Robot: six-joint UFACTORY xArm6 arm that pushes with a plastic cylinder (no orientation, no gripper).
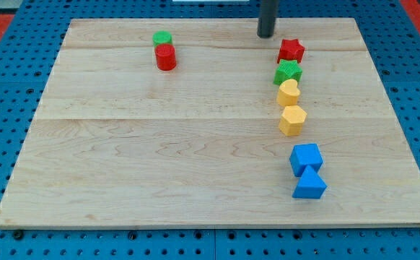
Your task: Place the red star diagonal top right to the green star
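The red star (pixel 291 50) lies on the wooden board near the view's top right. The green star (pixel 288 72) sits just below it, touching or nearly touching, with the red star slightly to its right. My tip (pixel 266 34) is a dark rod end standing up and to the left of the red star, a small gap apart from it.
A yellow heart (pixel 289 92) and a yellow hexagon (pixel 293 120) follow below the green star. A blue cube (pixel 306 159) and a blue triangle (pixel 310 185) lie lower right. A green cylinder (pixel 162 38) and a red cylinder (pixel 166 57) stand at the top left. The board's top edge (pixel 210 20) is close to my tip.
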